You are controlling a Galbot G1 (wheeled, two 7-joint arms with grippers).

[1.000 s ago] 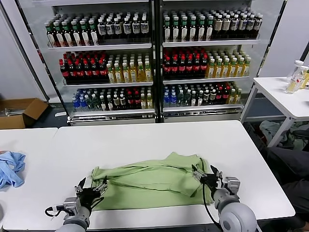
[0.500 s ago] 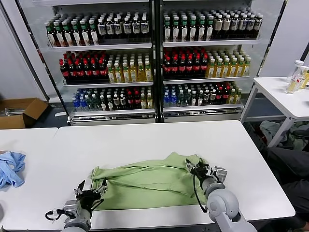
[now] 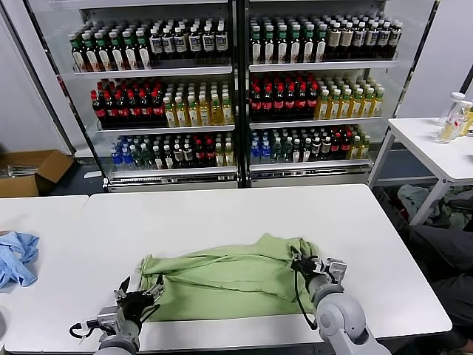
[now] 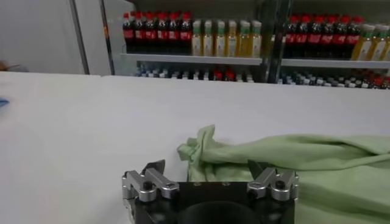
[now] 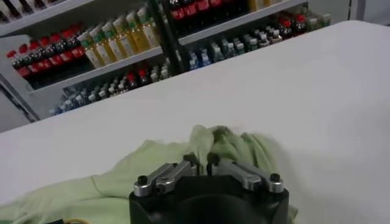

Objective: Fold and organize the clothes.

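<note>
The clothes, a light green shirt (image 3: 229, 281), lie crumpled flat on the white table (image 3: 222, 214) near its front edge. My right gripper (image 3: 299, 263) sits at the shirt's right end, shut on a bunched fold of green cloth (image 5: 226, 141); in the right wrist view the gripper (image 5: 202, 160) has its fingertips pinched close together with fabric between them. My left gripper (image 3: 137, 293) hovers at the shirt's front left corner, open. The left wrist view shows this gripper (image 4: 205, 167) with its fingers spread wide and the shirt's left edge (image 4: 201, 152) just beyond them, untouched.
A light blue garment (image 3: 16, 259) lies at the table's far left. Glass-door coolers full of bottles (image 3: 236, 89) stand behind the table. A second white table (image 3: 436, 148) is at the right, a cardboard box (image 3: 29, 170) on the floor at the left.
My right gripper moved in over the shirt's right end and closed on the cloth, bunching it up. The left gripper stayed open and shifted only slightly.
</note>
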